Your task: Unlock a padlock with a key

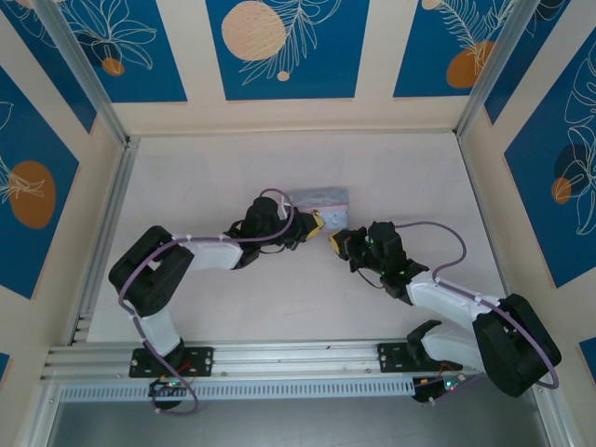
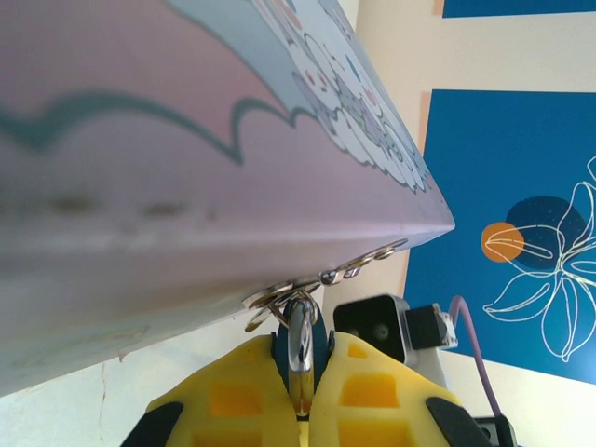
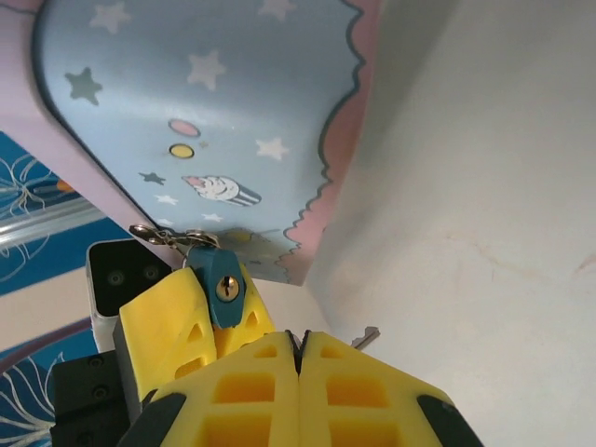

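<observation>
tin (image 1: 319,196): pastel blue, on the worktop (image 1: 214,177), at 12 o'clock of both grippers
left gripper (image 2: 304,358): yellow fingers pinching the padlock (image 3: 223,291) by its blue body
padlock: hooked to the tin's metal clasp, keyhole facing the right wrist camera
right gripper (image 3: 298,343): pressed together, pinching the key (image 3: 367,335)
key: tip pokes out at 2 o'clock of the right fingertips, apart from the keyhole at 10 o'clock
</observation>
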Motion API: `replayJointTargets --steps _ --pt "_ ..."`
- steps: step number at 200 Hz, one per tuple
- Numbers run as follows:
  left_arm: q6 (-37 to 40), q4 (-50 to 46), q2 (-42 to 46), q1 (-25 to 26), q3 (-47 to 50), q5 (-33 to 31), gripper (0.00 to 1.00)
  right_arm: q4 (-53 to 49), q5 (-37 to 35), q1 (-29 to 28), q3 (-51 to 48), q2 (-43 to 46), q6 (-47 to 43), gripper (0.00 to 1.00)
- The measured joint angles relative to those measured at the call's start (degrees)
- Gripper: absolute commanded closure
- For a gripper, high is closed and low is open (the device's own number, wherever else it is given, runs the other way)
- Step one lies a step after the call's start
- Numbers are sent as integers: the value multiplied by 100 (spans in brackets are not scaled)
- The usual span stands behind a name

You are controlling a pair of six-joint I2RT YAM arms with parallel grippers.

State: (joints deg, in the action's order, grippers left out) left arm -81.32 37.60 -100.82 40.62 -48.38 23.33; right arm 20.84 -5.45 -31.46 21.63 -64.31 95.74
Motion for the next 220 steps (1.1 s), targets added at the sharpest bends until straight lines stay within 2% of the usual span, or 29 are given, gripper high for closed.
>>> replayJointTargets --steps 37,83,220 --pt "-24 -2 24 0 50 -52 100 -691 -734 -352 46 396 328 100" --pt "-31 -2 28 0 79 -90 100 -1113 -1231 -444 149 463 527 100" --pt "-83 -4 57 0 101 -111 100 -911 -1294 -457 691 -229 542 100"
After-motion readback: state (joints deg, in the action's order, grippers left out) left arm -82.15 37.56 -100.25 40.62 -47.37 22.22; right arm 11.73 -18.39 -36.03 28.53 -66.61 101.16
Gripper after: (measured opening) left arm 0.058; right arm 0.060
